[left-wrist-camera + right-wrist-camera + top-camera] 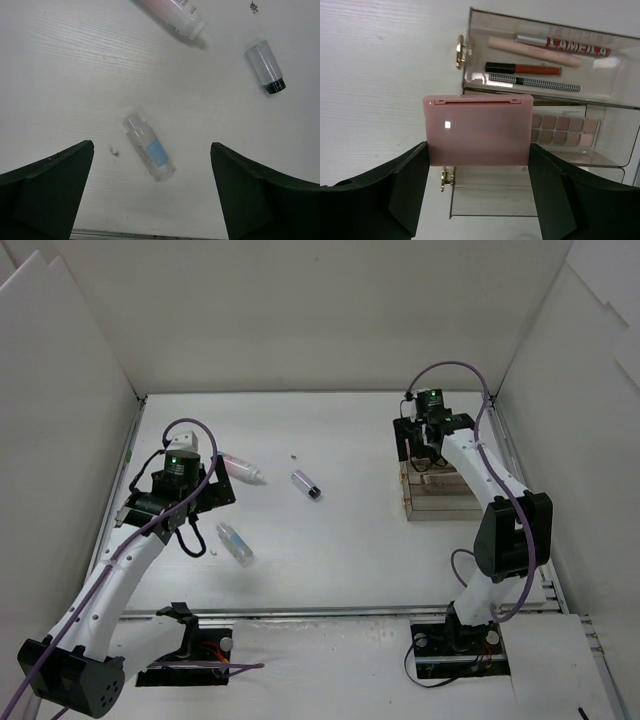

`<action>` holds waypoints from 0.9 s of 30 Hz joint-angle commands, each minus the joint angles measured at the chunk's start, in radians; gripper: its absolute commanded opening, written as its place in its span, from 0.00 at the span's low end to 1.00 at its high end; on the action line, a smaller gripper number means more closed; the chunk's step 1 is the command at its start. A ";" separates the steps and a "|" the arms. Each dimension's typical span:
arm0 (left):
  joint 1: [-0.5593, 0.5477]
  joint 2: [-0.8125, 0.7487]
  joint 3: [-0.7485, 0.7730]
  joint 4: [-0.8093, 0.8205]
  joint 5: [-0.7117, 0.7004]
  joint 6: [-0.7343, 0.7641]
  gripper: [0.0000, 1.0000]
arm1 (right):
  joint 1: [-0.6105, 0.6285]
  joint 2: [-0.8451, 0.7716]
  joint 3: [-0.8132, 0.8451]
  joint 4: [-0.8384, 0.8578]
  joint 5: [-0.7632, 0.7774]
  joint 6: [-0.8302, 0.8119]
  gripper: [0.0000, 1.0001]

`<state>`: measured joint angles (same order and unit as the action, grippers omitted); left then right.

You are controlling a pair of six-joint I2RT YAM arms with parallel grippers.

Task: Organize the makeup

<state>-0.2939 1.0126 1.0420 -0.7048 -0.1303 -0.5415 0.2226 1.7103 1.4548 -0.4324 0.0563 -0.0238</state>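
Pink compact (pixel 478 131) clamped in right gripper (pixel 478 151), above acrylic box (pixel 618 80).

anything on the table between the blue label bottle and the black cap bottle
Nothing: bare table between the blue-label bottle and the black-cap bottle, clear in the left wrist and top views.

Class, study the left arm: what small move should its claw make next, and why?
Probably lower the left claw straight down over the small clear bottle with the blue label. The claw is open, and the bottle lies on its side on the white table, between the fingers in the wrist view, not yet gripped.
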 commanded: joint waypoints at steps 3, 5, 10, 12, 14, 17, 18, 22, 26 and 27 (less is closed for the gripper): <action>-0.007 0.001 0.066 0.047 0.011 0.011 0.97 | -0.103 -0.006 -0.088 0.075 -0.082 -0.042 0.12; -0.007 -0.006 0.059 0.047 0.006 0.009 0.98 | -0.124 0.006 -0.102 0.096 -0.093 -0.045 0.12; -0.007 -0.022 0.047 0.033 0.006 0.003 0.98 | -0.181 0.054 -0.088 0.110 -0.108 -0.047 0.12; -0.007 -0.031 0.043 0.030 0.000 0.003 0.98 | -0.196 0.061 -0.090 0.115 -0.111 -0.048 0.13; -0.007 -0.035 0.043 0.025 0.000 0.003 0.98 | -0.204 0.072 -0.094 0.116 -0.113 -0.051 0.15; -0.007 -0.039 0.044 0.022 -0.003 0.003 0.98 | -0.210 0.080 -0.102 0.115 -0.110 -0.044 0.23; -0.007 -0.039 0.044 0.019 -0.005 0.005 0.97 | -0.210 0.080 -0.105 0.115 -0.110 -0.039 0.30; -0.007 -0.036 0.043 0.019 -0.002 0.005 0.98 | -0.209 0.068 -0.120 0.115 -0.136 -0.022 0.47; -0.007 -0.026 0.044 0.019 0.001 0.002 0.98 | -0.209 0.031 -0.129 0.116 -0.124 -0.015 0.60; -0.007 -0.026 0.046 0.021 0.000 0.000 0.98 | -0.210 0.026 -0.129 0.116 -0.118 -0.015 0.61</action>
<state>-0.2947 0.9874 1.0485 -0.7078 -0.1272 -0.5419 0.0189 1.7969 1.3231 -0.3447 -0.0616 -0.0502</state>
